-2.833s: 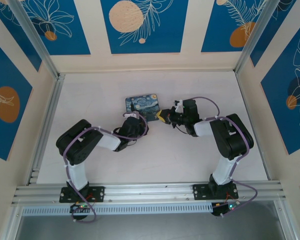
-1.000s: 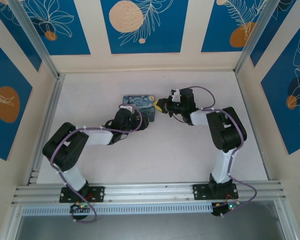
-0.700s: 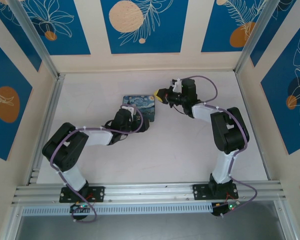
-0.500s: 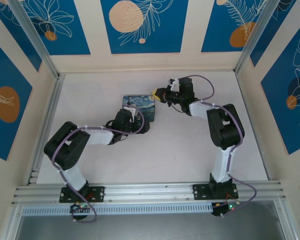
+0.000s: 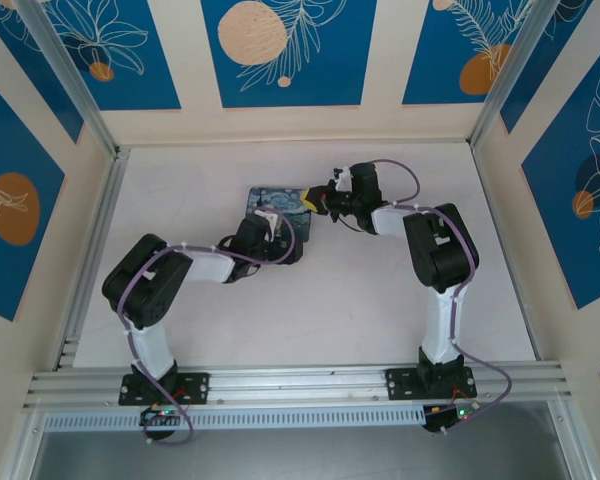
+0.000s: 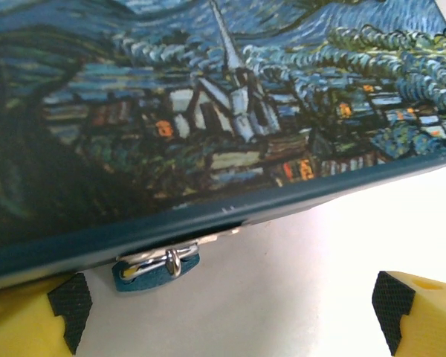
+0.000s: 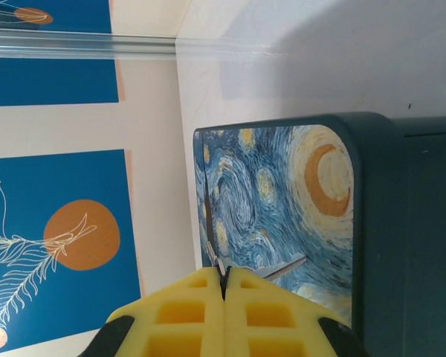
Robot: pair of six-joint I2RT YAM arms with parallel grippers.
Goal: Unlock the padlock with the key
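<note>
Left wrist: padlock [image 6: 156, 266] just ahead of released left end effector [image 6: 230, 316]; right end effector [image 7: 224, 286] clenched on key [image 7: 208, 230].

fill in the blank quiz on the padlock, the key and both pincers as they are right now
1. The padlock hangs at the lower edge of the starry-night painted ____.
2. The right pincer has its yellow fingers pressed together on the thin grey ____.
3. The left pincer, facing the padlock, has its jaws ____.

Missing words: box; key; open
</note>
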